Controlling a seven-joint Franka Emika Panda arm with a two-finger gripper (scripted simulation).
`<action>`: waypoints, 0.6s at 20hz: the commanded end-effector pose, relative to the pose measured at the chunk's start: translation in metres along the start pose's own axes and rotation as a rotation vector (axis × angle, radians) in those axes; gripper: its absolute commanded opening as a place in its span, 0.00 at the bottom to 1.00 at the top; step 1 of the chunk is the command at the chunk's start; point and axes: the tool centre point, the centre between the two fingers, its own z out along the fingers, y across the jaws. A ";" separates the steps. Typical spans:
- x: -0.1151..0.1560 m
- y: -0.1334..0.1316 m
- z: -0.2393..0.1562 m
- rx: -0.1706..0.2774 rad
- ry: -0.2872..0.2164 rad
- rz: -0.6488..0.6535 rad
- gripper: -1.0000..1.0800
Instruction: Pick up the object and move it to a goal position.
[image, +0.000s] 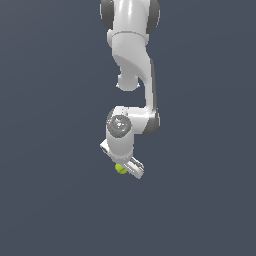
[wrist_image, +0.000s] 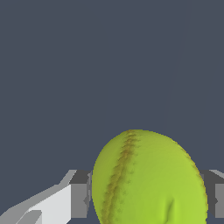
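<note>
While clamped: ball (wrist_image: 148, 179) inside claw (image: 124, 169).

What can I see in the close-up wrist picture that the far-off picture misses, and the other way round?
Only the wrist view shows the ball's brownish stitched seam and a grey finger on each side of it. Only the exterior view shows the whole white arm reaching down. Both show the yellow-green ball at the tool over a plain dark surface.
</note>
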 end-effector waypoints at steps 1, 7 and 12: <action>0.000 0.000 0.000 0.000 0.001 0.000 0.00; 0.000 0.000 -0.005 0.000 0.000 0.000 0.00; -0.001 0.000 -0.027 0.000 0.000 0.000 0.00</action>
